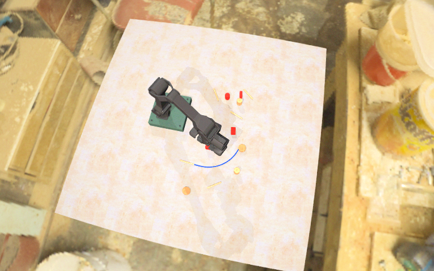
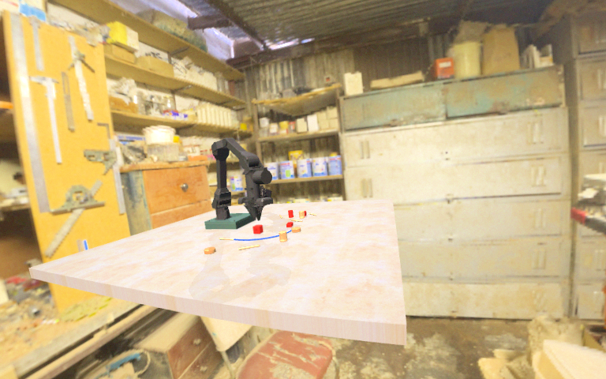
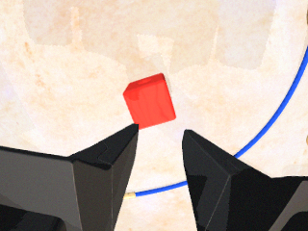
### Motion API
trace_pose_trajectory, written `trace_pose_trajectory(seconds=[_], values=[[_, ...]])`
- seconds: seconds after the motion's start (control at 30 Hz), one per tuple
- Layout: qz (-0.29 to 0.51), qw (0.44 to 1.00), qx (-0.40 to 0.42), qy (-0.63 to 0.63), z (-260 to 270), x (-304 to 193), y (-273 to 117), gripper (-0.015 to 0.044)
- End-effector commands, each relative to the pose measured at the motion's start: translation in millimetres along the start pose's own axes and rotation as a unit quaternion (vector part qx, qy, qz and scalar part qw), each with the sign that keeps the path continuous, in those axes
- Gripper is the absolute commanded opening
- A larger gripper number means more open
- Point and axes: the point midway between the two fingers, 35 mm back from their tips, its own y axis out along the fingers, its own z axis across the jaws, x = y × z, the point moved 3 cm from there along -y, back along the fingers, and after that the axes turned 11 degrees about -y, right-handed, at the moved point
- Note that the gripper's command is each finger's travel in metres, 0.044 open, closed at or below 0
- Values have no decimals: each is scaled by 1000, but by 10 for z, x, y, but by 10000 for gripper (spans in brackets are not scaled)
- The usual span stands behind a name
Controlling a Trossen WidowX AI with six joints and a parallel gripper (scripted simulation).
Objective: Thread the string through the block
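In the top view, the gripper [image 1: 220, 145] [image 2: 258, 219] [image 3: 161, 134] hung over the table [image 1: 127, 207] [image 2: 334, 290] [image 3: 43, 96], its fingers partly apart with nothing between them. In the wrist view, the red block [image 1: 207, 147] [image 2: 257, 229] [image 3: 151, 103] showed just past the fingertips, towards 11 o'clock; whether a hole ran through it could not be told.

The stick [image 1: 186, 161] [image 2: 226, 238] [image 3: 129, 195] lay on the table at the gripper's 8 o'clock in the top view. From its end the blue string [image 1: 208, 166] [image 2: 259, 238] [image 3: 276, 115] bowed through 6 o'clock to the button [image 1: 242, 148] [image 2: 295, 229] at 3 o'clock. The string had not been threaded through any block.

Also from above, a second red block [image 1: 233, 131] [image 2: 289, 224] sat towards 1 o'clock, a wooden cylinder [image 1: 237, 170] [image 2: 282, 236] at 5, a loose stick [image 1: 214, 184] [image 2: 249, 247] at 6 and an orange disc [image 1: 186, 190] [image 2: 209, 250] at 7.
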Motion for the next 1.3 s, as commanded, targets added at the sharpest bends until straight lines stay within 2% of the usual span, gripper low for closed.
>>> trace_pose_trajectory(seconds=[0.0, 0.07, 0.53, 0.6, 0.7, 0.8, 0.9, 1.1, 1.27], values=[[0, 1000, 0, 0, 0, 0, 0, 35], [0, 1000, 0, 0, 0, 0, 0, 0], [0, 1000, 0, 0, 0, 0, 0, 0], [0, 999, 0, 36, 4, -20, 0, 53], [0, 982, 0, 189, 19, -104, -1, 131], [1, 938, 0, 347, 38, -193, -2, 210], [1, 869, 0, 495, 60, -281, -3, 289], [1, 668, -1, 744, 112, -456, -5, 440], [1, 557, -1, 831, 145, -551, -6, 440]])
